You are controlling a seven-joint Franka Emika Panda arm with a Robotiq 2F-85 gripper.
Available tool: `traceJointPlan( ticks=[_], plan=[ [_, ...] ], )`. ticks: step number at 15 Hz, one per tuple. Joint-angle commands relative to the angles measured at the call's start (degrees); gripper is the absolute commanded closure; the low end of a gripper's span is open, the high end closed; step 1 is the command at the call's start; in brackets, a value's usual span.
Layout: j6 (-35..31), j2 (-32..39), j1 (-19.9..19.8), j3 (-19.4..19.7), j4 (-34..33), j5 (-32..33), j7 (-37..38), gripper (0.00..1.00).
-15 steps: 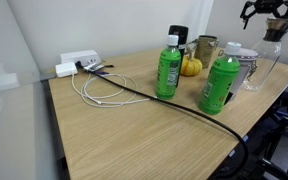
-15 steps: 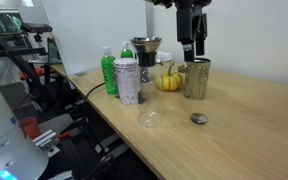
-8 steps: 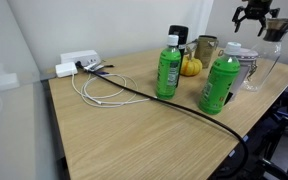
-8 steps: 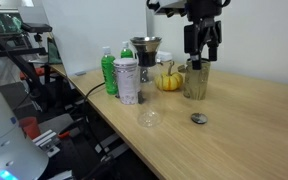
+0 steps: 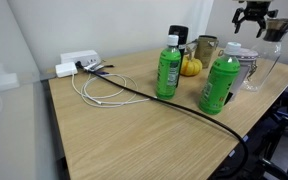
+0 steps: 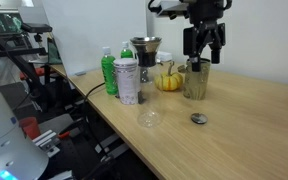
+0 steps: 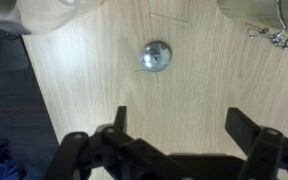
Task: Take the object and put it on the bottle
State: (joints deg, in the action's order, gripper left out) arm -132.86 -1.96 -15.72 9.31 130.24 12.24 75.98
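Cap [image 7: 156, 56], round, flat on table [image 7: 89, 90]

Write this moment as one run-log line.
gripper: open, empty, above table | round metal object: flat on table, below gripper, untouched | placing: not yet begun

The gripper [image 6: 204, 57] has rotated and shifted slightly sideways.

No writing could be read anywhere. The slim bottle [image 5: 167, 70] and the stout bottle [image 5: 221, 88] each wore a green printed label with pale marks. The can [image 6: 127, 82] had a light printed wrap. On all three the print was too small and blurred to make out any word, brand or number.
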Motion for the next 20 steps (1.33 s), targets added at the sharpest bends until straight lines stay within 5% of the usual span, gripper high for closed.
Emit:
traceJointPlan(
  ticks=[1, 7, 20],
  plan=[
    [0.1, 0.0, 1.0, 1.0, -0.1, 0.0, 0.0, 0.00],
    [4.5, 3.9, 1.1, 1.5, -3.6, -5.3, 16.0, 0.00],
    [-6.8, 11.9, 1.9, 4.4, -4.4, -14.5, 42.1, 0.00]
  ],
)
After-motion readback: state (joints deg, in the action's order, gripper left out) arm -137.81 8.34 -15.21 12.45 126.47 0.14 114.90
